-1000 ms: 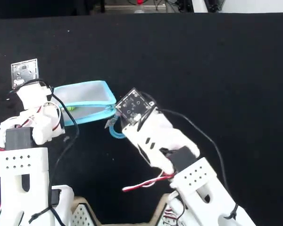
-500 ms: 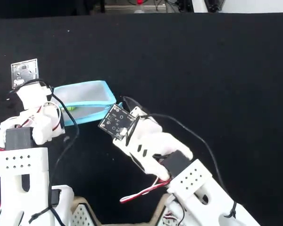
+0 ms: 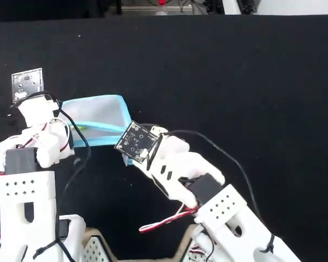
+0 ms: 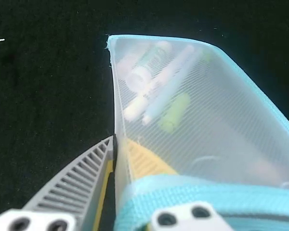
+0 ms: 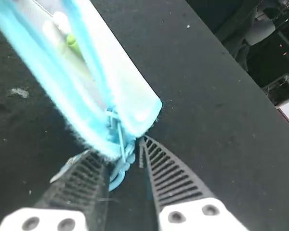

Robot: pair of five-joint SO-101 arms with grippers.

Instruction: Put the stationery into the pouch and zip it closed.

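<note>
A translucent pouch (image 3: 95, 112) with teal trim lies left of centre on the black table. Through its wall (image 4: 192, 120) I see pens and a green marker (image 4: 174, 112) inside. My left gripper (image 4: 118, 149) is shut on the pouch's left end, and in the high view (image 3: 65, 130) it sits at that same end. My right gripper (image 5: 118, 147) is at the pouch's right corner (image 3: 127, 158), shut. The teal zipper pull cord (image 5: 119, 166) hangs between its fingers. The pouch mouth (image 5: 86, 62) still gapes along the zip.
The black table (image 3: 246, 82) stretches bare to the right and behind the pouch. Both arm bases (image 3: 27, 202) stand at the near edge. Clutter (image 3: 161, 6) lies beyond the table's far edge.
My right gripper has moved left and nearer along the pouch's right end, now covering the teal cord. The pouch's right corner has shifted slightly and its mouth looks narrower. The left arm kept still.
</note>
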